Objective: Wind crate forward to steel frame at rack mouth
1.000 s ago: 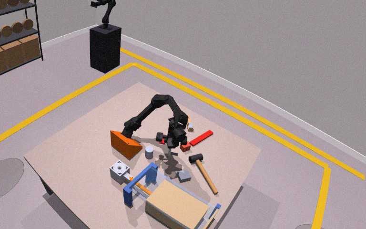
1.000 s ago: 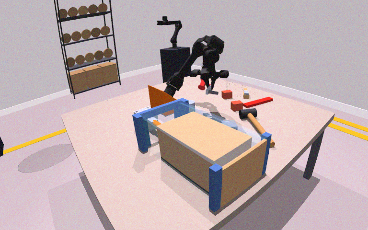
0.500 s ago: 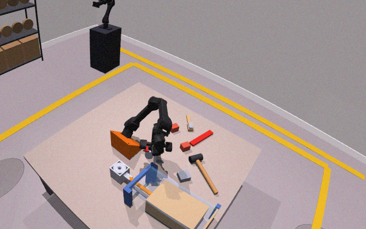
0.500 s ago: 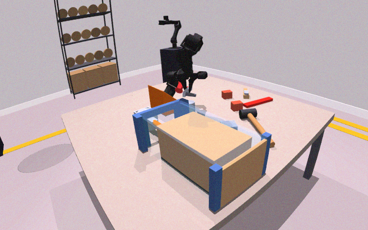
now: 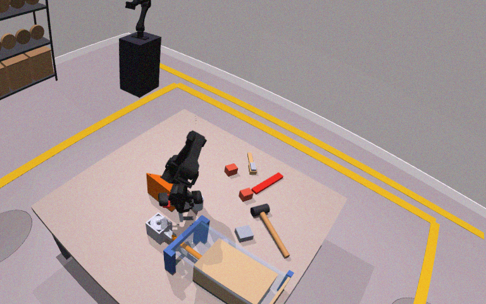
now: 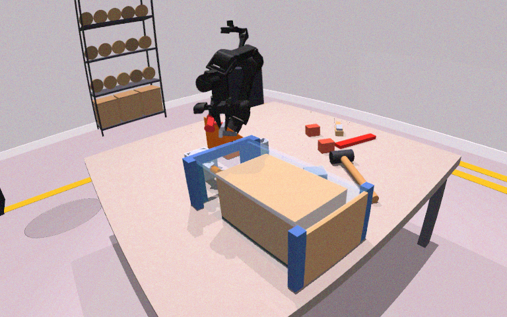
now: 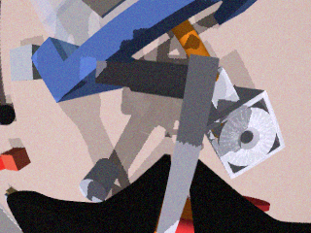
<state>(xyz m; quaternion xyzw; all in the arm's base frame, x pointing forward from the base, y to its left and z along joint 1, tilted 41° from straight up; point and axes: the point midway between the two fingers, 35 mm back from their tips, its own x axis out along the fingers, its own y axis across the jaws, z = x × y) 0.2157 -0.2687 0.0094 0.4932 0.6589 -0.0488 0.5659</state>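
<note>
My gripper (image 7: 181,162) (image 5: 166,201) is shut on the winch handle (image 6: 228,133) (image 7: 195,102), a grey cranked bar with a red knob (image 6: 209,123). It holds the handle above the bench, beside the winch. The winch (image 5: 159,223) (image 7: 248,133) is a pale square housing; its round hole (image 7: 247,137) is uncovered, with no key in it. An orange strap (image 5: 191,250) (image 7: 191,43) runs under the blue frame (image 5: 186,233) (image 6: 222,146) (image 7: 121,44) to the crate (image 5: 238,269) (image 6: 284,186). The crate sits flat, its front apart from the frame.
A grey cylinder (image 5: 197,204) (image 7: 99,180) stands near the arm. An orange panel (image 5: 157,188) is by the arm's base. A grey block (image 5: 244,233) (image 7: 21,63), a mallet (image 5: 274,233) (image 6: 352,170), a red bar (image 5: 267,183) and two red blocks (image 5: 231,169) (image 5: 245,194) lie beyond the cubby.
</note>
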